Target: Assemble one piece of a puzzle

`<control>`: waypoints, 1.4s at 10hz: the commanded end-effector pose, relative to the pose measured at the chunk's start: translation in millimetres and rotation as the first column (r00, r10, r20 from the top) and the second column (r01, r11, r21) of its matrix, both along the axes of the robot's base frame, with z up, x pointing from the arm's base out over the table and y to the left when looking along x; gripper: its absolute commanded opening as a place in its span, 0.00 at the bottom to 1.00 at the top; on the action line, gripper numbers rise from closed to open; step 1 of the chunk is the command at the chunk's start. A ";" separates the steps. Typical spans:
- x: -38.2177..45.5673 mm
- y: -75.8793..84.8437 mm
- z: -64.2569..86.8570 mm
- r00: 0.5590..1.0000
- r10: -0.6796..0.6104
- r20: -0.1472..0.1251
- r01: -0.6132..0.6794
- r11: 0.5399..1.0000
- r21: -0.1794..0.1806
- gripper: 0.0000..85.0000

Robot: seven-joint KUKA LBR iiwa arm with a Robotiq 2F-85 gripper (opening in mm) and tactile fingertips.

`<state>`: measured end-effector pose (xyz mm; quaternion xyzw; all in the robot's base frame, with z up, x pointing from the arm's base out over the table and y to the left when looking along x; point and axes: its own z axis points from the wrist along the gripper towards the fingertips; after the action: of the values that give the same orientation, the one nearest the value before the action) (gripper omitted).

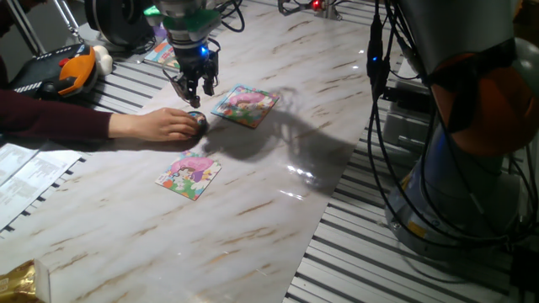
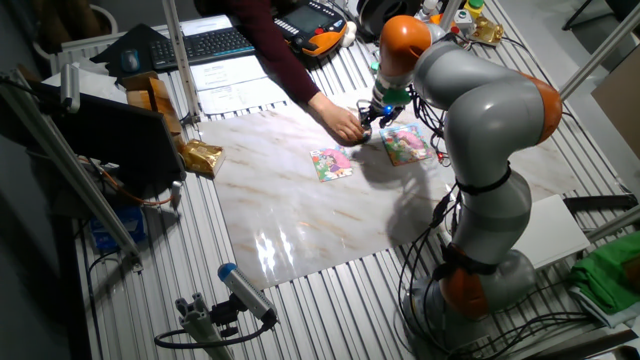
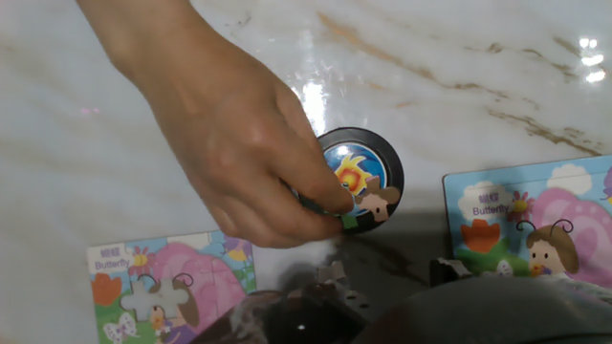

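The end effector (image 1: 194, 94) hangs over the marble desk (image 1: 253, 194), its fingers slightly spread and holding nothing; just below it a person's hand (image 3: 239, 153) sets the piece (image 3: 359, 182) on a black disc (image 3: 387, 158) (fingertips touching it); two puzzle boards (image 3: 163, 287) (image 3: 531, 225) flank it, one with a gap.

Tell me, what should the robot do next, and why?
Probably wait and hold where it is. A person's hand lies on the black disc right under the gripper, fingers on the small piece resting on it. Going down now could hit the hand. The puzzle board with the piece-shaped gap lies close by.
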<state>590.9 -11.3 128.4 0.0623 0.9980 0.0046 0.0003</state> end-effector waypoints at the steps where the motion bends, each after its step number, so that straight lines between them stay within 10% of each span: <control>1: -0.1 -0.3 -0.1 1.000 0.001 0.001 -0.001 1.000 0.000 0.58; 10: 5.8 -0.9 -5.6 1.000 -0.005 0.013 0.005 1.000 -0.003 0.58; 14: 5.8 0.7 -2.8 0.998 0.007 0.062 -0.002 0.997 -0.081 0.64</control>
<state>596.9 -10.5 125.3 0.0578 0.9971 -0.0360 0.0345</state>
